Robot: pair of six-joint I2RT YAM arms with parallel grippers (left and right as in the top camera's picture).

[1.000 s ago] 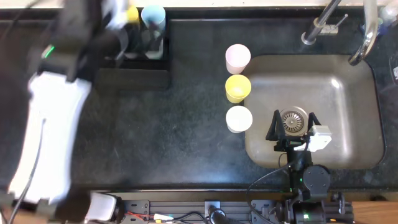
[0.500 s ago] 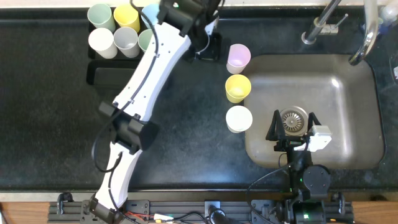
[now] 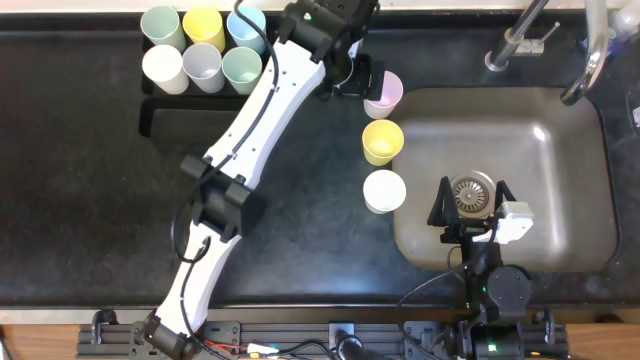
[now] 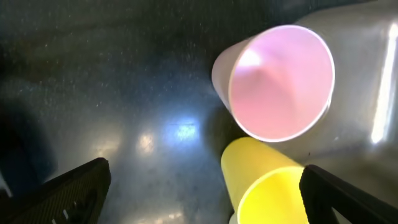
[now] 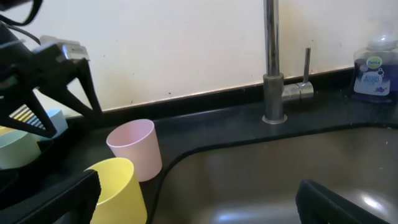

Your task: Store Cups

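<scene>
While hovering over pink cup [image 4: 280, 81] with left tool [image 4: 205, 186] spread open | likely light, thin-walled, slick | pinch rim wall gently

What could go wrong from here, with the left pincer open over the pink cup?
The yellow cup stands close beside the pink cup, so a finger of the open left pincer might knock it over. The pink cup sits at the rim of the sink; a nudge could tip it in.
</scene>
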